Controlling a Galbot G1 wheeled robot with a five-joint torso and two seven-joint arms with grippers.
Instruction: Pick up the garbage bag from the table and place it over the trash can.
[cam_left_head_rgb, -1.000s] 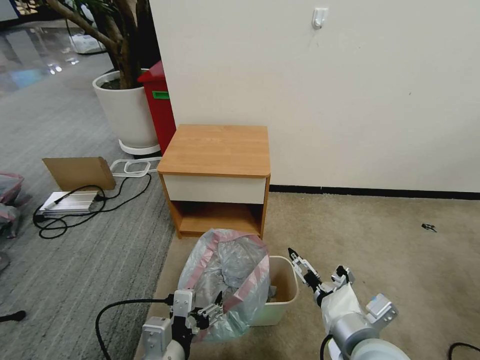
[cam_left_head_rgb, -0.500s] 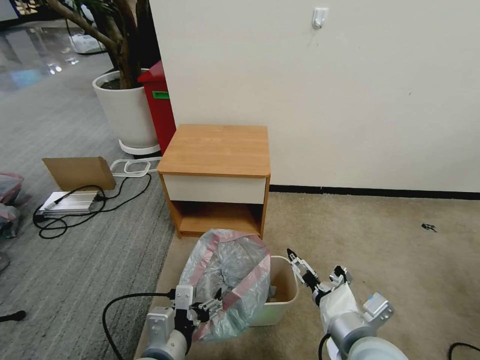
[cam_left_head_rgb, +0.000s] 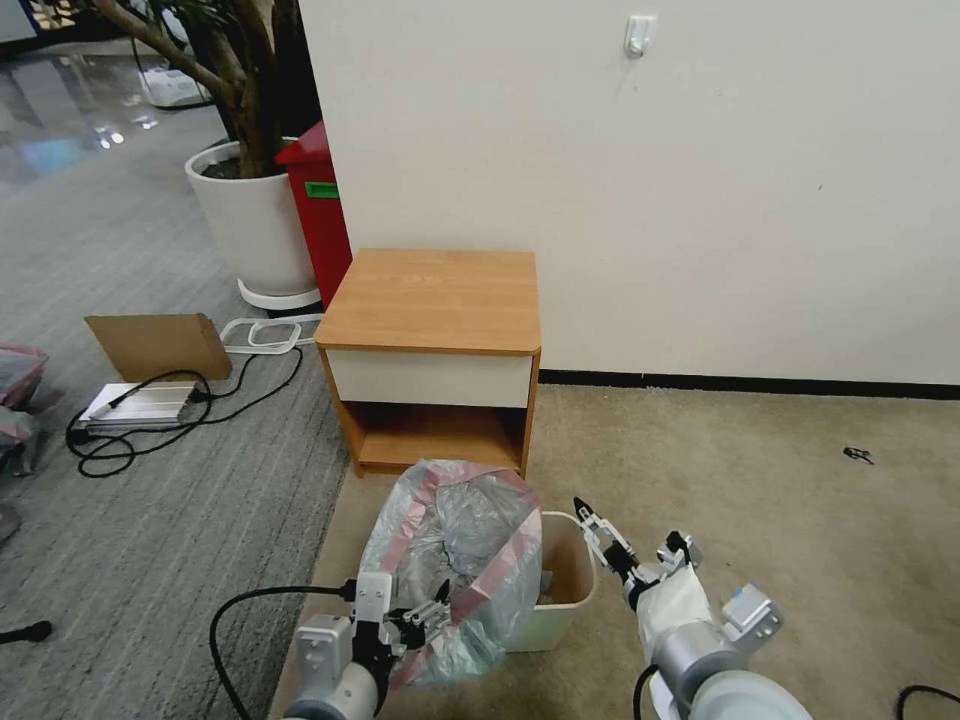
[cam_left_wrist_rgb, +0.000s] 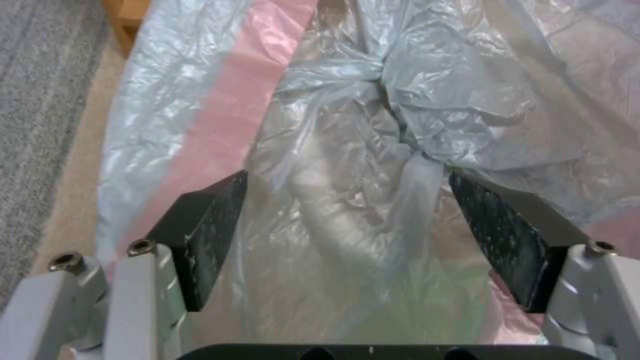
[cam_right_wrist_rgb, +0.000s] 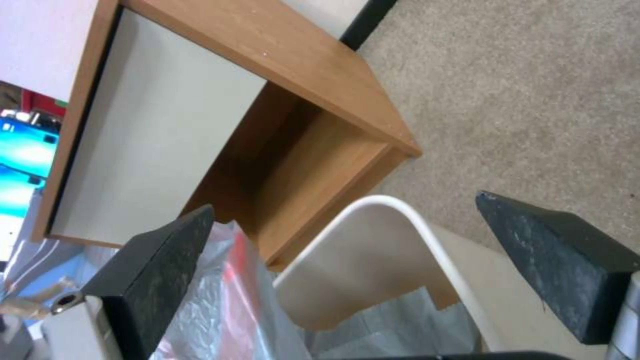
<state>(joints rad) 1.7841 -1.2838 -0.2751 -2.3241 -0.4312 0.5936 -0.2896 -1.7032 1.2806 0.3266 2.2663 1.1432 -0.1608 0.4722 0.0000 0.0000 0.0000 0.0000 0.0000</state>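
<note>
A tall red bin (cam_left_head_rgb: 318, 215) stands by the wall. A big white plant pot (cam_left_head_rgb: 250, 225) with a tree sits just beside the red bin. Farther from the red bin, on the grey carpet, lie a brown cardboard piece (cam_left_head_rgb: 158, 345), a flat silver box (cam_left_head_rgb: 140, 404) and black cables (cam_left_head_rgb: 170, 410).

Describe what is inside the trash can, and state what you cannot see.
The trash can holds part of the crinkled garbage bag, which drapes over its left side. Its right inner wall is bare. The bottom is covered by plastic, so anything lying there cannot be seen.
</note>
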